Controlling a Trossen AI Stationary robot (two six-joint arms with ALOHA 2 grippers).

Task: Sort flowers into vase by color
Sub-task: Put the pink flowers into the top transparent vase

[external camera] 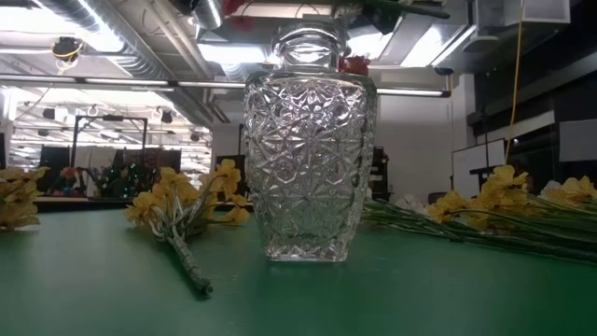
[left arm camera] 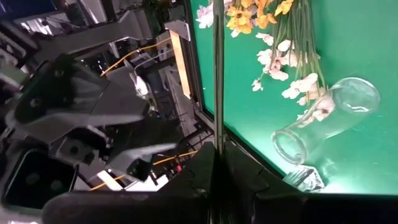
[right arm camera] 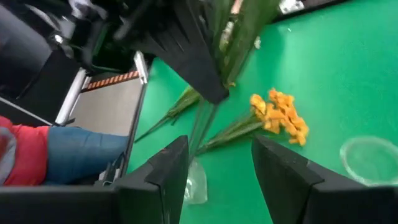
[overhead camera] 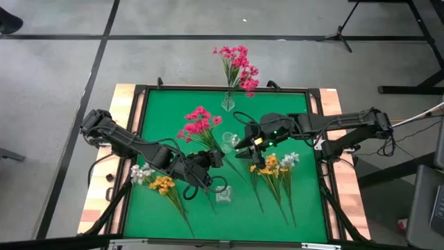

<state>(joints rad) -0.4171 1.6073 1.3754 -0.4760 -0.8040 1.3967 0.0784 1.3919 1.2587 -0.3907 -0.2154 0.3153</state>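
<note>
Green felt (overhead camera: pixel 298 104) covers the table. Pinched shut on a thin stem (left arm camera: pixel 218 93), the left gripper (overhead camera: pixel 216 158) holds a pink sprig (overhead camera: pixel 199 123) just beside the right gripper (overhead camera: pixel 243 142), whose fingers stand apart, empty. Yellow and white flowers (overhead camera: pixel 277 164) lie near the right gripper. Sprigs look light and floppy; I'd grip low on the stem, never the blossoms.

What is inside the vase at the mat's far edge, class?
The far vase holds a bunch of pink flowers, their stems running down into it. How deep the stems reach, and whether it holds water, cannot be told from above.
</note>
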